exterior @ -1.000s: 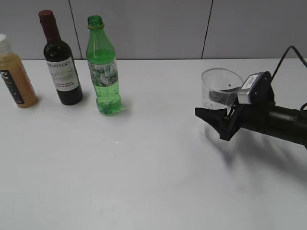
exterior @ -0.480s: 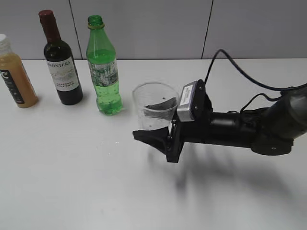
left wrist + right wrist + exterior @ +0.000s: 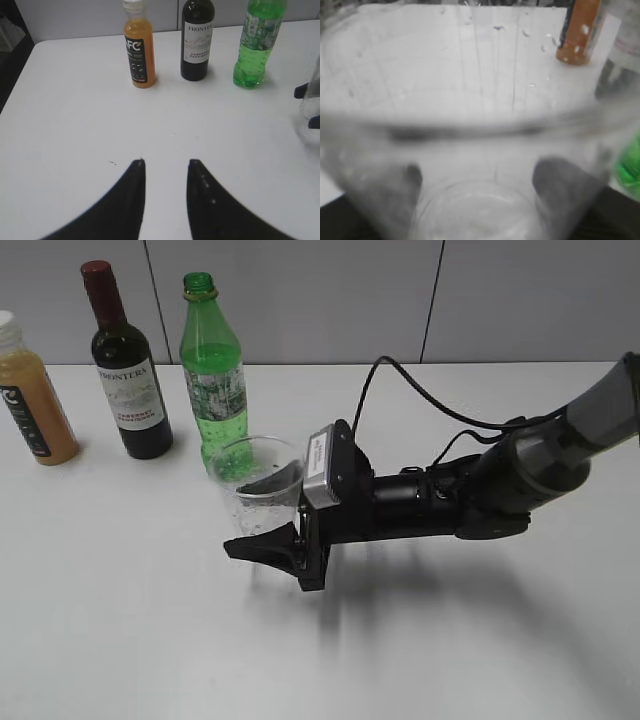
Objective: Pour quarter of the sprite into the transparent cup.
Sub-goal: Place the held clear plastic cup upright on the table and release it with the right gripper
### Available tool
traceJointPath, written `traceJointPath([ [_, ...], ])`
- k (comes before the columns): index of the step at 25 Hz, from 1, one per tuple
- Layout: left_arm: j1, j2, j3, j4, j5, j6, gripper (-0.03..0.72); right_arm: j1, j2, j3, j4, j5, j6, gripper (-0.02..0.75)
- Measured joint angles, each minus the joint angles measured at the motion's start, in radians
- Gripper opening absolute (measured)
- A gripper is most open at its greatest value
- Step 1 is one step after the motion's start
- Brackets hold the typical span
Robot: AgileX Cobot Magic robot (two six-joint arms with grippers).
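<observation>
The sprite [image 3: 213, 390], a green capless bottle, stands upright at the back left; it also shows in the left wrist view [image 3: 255, 45]. My right gripper [image 3: 268, 515] is shut on the transparent cup [image 3: 260, 485] and holds it upright just in front and to the right of the sprite. I cannot tell whether the cup touches the table. In the right wrist view the cup [image 3: 475, 100] fills the frame between the fingers of the right gripper [image 3: 482, 182]. My left gripper [image 3: 167, 162] is open and empty over bare table. The cup's edge shows in the left wrist view [image 3: 312, 100].
A dark wine bottle [image 3: 128, 370] stands left of the sprite and an orange juice bottle [image 3: 30, 400] at the far left. Both show in the left wrist view, wine [image 3: 196, 40] and juice [image 3: 139, 50]. The white table [image 3: 150, 640] lies in front of them.
My right arm has carried the cup leftward across the table, from the right side to just beside the sprite. The bottles have not moved.
</observation>
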Motion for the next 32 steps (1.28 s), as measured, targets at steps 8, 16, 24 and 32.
traceJointPath([
  [8, 0.000, 0.000, 0.000, 0.000, 0.000, 0.000, 0.228, 0.000, 0.093, -0.105, -0.100, 0.041, 0.050, 0.524],
  [16, 0.000, 0.000, 0.000, 0.000, 0.000, 0.000, 0.228, 0.000, 0.139, -0.124, -0.094, 0.041, 0.051, 0.524],
  [24, 0.000, 0.000, 0.000, 0.000, 0.000, 0.000, 0.228, 0.000, 0.139, -0.124, -0.064, 0.089, 0.051, 0.635],
  [32, 0.000, 0.000, 0.000, 0.000, 0.000, 0.000, 0.228, -0.019, 0.137, -0.117, -0.081, 0.090, 0.104, 0.681],
])
